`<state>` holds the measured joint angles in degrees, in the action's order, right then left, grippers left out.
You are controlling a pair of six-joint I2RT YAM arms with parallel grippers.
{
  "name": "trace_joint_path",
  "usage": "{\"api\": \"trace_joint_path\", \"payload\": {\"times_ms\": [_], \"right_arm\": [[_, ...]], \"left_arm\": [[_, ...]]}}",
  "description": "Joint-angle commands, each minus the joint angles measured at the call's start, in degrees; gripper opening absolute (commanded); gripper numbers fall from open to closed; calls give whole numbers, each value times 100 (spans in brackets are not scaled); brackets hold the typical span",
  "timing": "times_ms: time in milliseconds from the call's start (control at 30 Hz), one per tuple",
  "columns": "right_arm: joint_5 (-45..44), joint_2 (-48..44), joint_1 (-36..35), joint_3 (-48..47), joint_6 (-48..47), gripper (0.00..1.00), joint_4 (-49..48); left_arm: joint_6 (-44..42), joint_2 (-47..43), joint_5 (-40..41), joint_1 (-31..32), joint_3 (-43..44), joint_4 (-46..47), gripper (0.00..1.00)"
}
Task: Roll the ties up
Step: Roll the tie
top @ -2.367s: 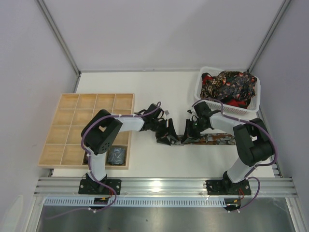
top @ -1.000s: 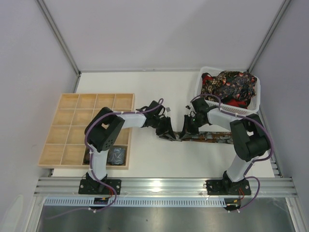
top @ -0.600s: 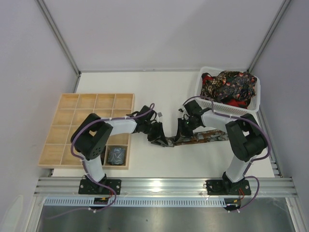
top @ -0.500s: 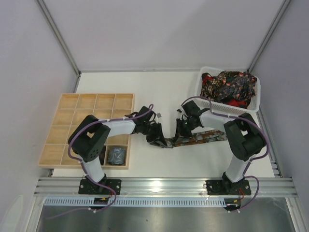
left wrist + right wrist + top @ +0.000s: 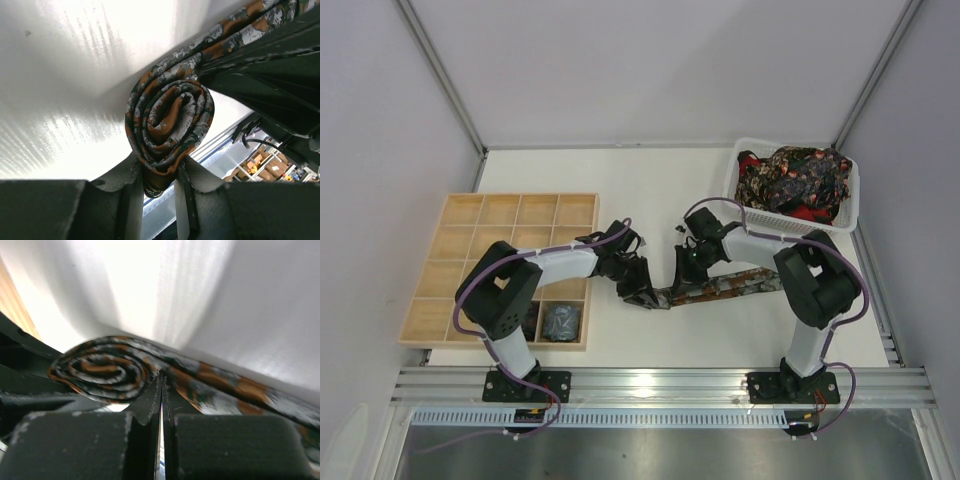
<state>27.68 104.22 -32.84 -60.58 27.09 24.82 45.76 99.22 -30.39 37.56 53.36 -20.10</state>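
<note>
The left gripper point(image 5: 156, 181) pinches the coiled end point(image 5: 170, 125) of a tie point(image 5: 720, 285) lying on the table point(image 5: 650, 190) between the two arms. The right gripper point(image 5: 161, 390), its fingers pressed together, touches the unrolled length just beside that coiled end.

I see open table point(image 5: 650, 190) at the back, with room to pass. The wooden tray point(image 5: 520, 197) blocks the left side. The white basket point(image 5: 732, 190) fills the far right corner. The tie point(image 5: 740, 283) lies flat across the middle.
</note>
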Motion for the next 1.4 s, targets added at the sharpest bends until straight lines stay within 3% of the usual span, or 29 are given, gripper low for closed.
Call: {"api": "trace_joint_path", "payload": {"times_ms": [0, 300, 867, 1367], "right_arm": [[-377, -471, 23, -148, -230, 0, 374], [97, -966, -38, 99, -363, 0, 269], [282, -183, -135, -174, -134, 0, -223], [554, 309, -205, -367, 138, 0, -574]], "left_arm": [[249, -245, 148, -38, 157, -100, 19], [504, -193, 156, -38, 271, -99, 17], [698, -122, 332, -47, 587, -486, 18], [557, 378, 455, 6, 1439, -1110, 22]]}}
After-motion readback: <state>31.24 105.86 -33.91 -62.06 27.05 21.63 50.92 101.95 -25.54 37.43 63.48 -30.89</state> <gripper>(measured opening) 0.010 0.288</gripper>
